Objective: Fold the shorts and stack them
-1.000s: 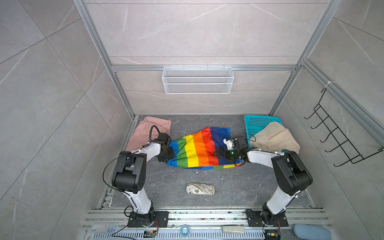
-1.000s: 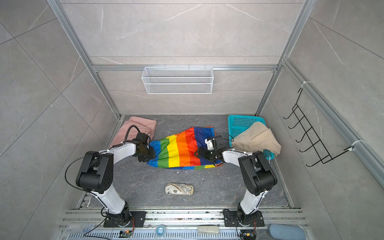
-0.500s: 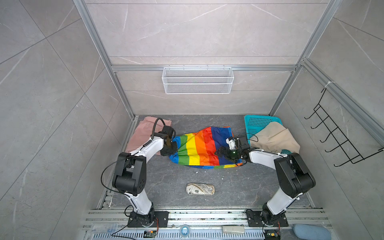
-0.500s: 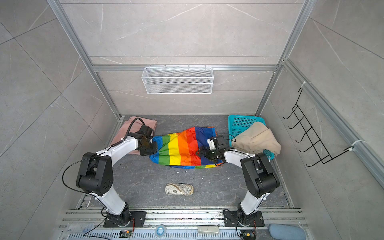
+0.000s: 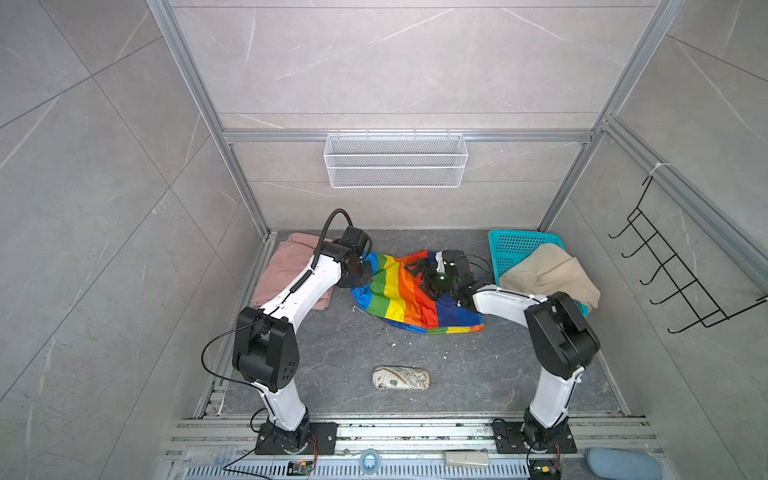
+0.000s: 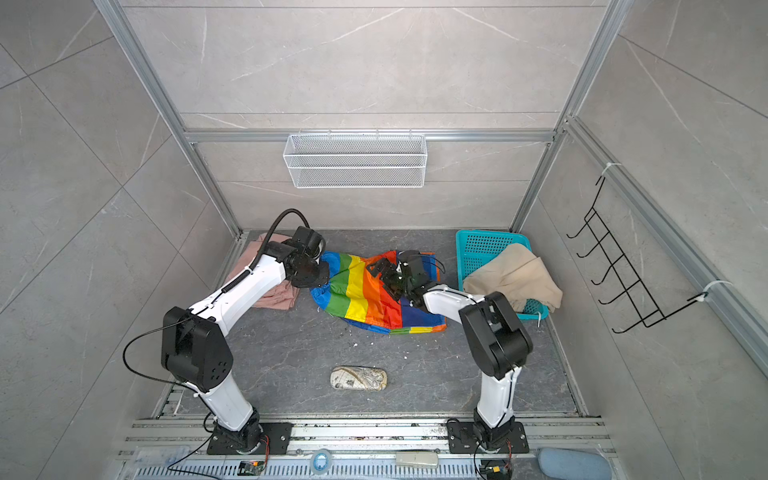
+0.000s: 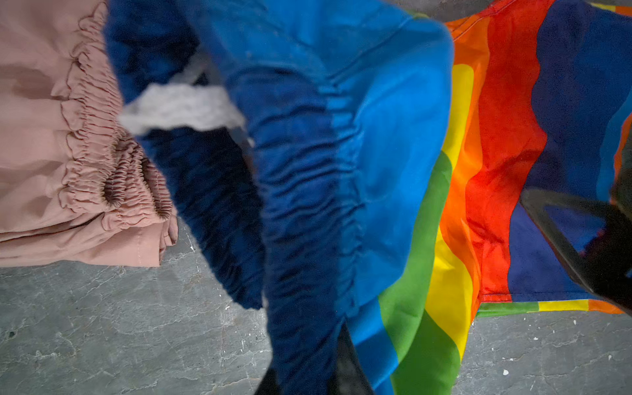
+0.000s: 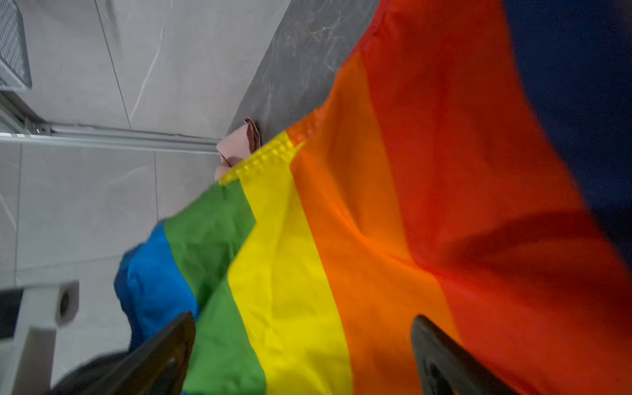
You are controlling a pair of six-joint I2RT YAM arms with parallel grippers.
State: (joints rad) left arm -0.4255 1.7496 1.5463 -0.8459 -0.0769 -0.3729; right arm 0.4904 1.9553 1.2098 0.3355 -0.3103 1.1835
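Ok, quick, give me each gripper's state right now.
The left gripper is shut on the rainbow-striped shorts at the blue waistband.
The right gripper is open over the same shorts, holding nothing.

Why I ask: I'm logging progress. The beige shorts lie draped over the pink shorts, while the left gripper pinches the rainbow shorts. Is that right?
Not quite. The beige shorts are draped over the teal basket, not the pink shorts, as both top views show. The left gripper does pinch the rainbow shorts.

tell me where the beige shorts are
In both top views the beige shorts drape over the teal basket on the right, past the rainbow shorts.
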